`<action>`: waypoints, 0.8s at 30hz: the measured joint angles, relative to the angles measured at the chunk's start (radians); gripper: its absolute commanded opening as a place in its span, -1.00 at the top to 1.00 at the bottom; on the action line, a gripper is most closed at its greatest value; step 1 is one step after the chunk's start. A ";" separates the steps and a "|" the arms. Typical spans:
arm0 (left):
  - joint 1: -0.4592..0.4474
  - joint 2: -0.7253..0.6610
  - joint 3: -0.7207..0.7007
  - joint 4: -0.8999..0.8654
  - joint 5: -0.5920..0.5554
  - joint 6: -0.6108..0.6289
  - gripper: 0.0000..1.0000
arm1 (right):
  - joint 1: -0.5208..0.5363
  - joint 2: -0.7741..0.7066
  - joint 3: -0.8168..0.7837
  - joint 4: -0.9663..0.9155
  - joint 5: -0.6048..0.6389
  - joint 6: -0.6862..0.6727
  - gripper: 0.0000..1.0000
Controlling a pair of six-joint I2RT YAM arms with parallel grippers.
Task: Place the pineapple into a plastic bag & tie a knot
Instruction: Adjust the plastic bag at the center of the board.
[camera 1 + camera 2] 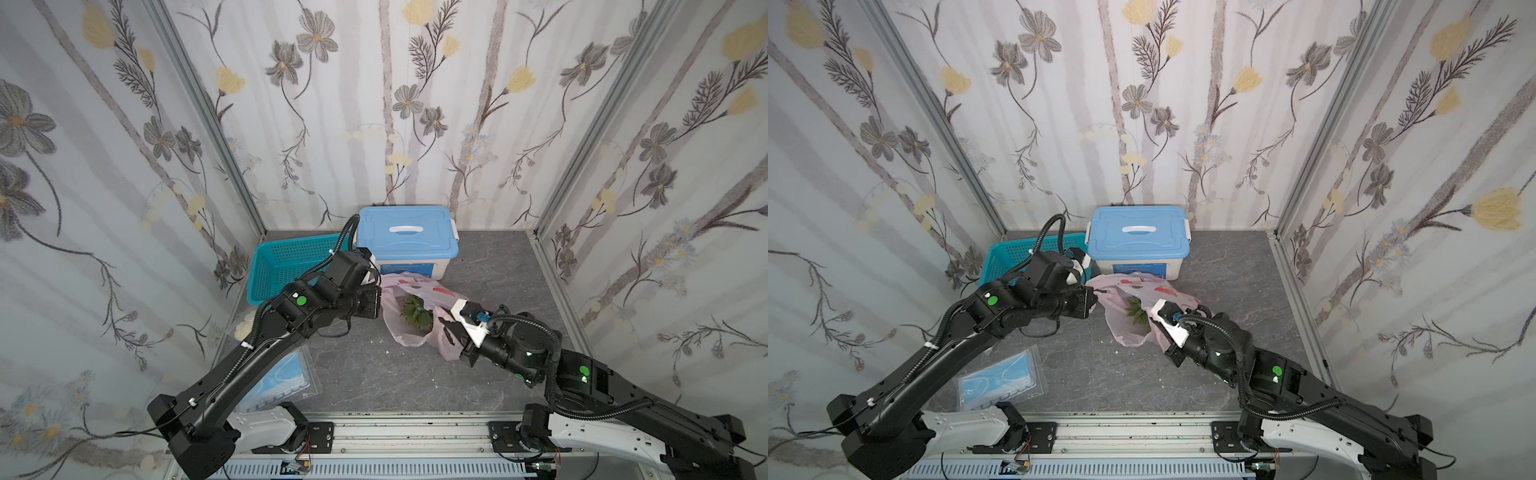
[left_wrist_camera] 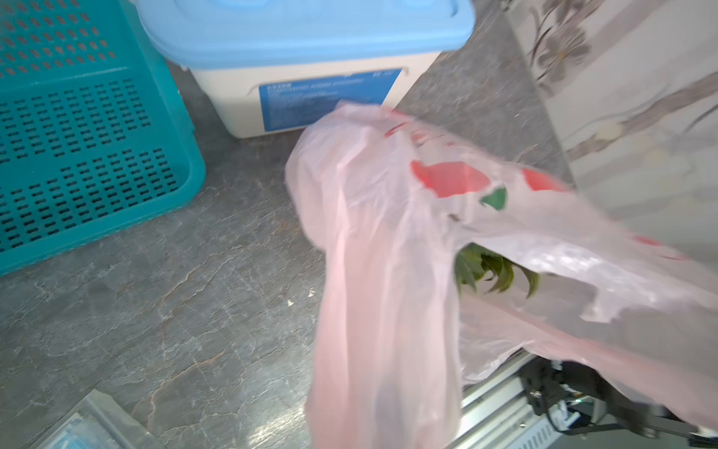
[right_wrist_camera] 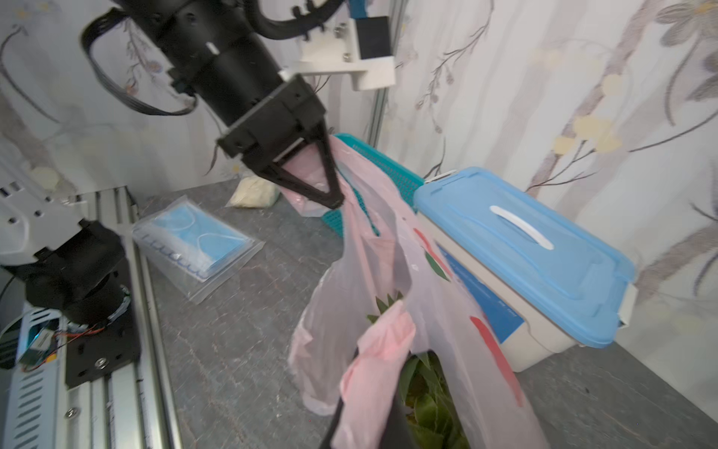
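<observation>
1. Two steps in this task, and the 1st looks done: the pineapple point(image 1: 417, 312) sits inside the plastic bag point(image 1: 399, 328), green crown showing thru the open mouth in both top views.
2. Left to do: the knot. No crossing or twist of the handles shows, and the mouth gapes (so approx. halfway, by my judgement).
3. Left gripper point(image 3: 335, 201): fingers pressed together at the tips, pinching one pink handle loop point(image 3: 311, 182), held up off the table point(image 1: 374, 374) near the teal basket point(image 1: 257, 270).
4. Right gripper point(image 1: 449, 330): fingers closed on the other handle point(image 3: 382, 350), with bunched film between them in the right wrist view; exact contact is partly hidden.
5. Bag position: btm on the table, just in front of the blue-lidded box point(image 1: 407, 241), betw. the two grippers, handles pulled apart.
6. Look: thin, translucent pink, wrinkled, w/ red fruit prints and green bits. It hangs slack, so prob. floppy to handle.
</observation>
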 measured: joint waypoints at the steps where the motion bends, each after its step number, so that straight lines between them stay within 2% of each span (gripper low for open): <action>1: 0.000 -0.002 0.044 -0.011 0.010 -0.008 1.00 | -0.045 -0.003 0.013 0.008 -0.024 -0.010 1.00; 6: 0.002 0.043 0.225 -0.045 0.053 -0.035 1.00 | -0.256 0.043 0.065 0.082 -0.154 -0.063 1.00; 10: 0.012 0.111 0.283 -0.045 0.066 -0.040 1.00 | -0.360 0.092 0.089 0.119 -0.282 -0.093 1.00; 14: 0.017 0.141 0.311 -0.064 0.065 -0.040 1.00 | -0.393 0.106 0.106 0.122 -0.403 -0.108 1.00; 18: 0.018 0.085 0.203 -0.058 0.074 -0.042 1.00 | -0.397 0.065 0.060 0.138 -0.500 -0.108 1.00; 21: 0.018 0.031 0.121 -0.080 0.096 -0.045 1.00 | -0.400 0.018 0.000 0.147 -0.531 -0.108 1.00; 24: 0.019 -0.002 0.130 -0.087 0.099 -0.044 1.00 | -0.415 0.010 0.002 0.173 -0.536 -0.113 1.00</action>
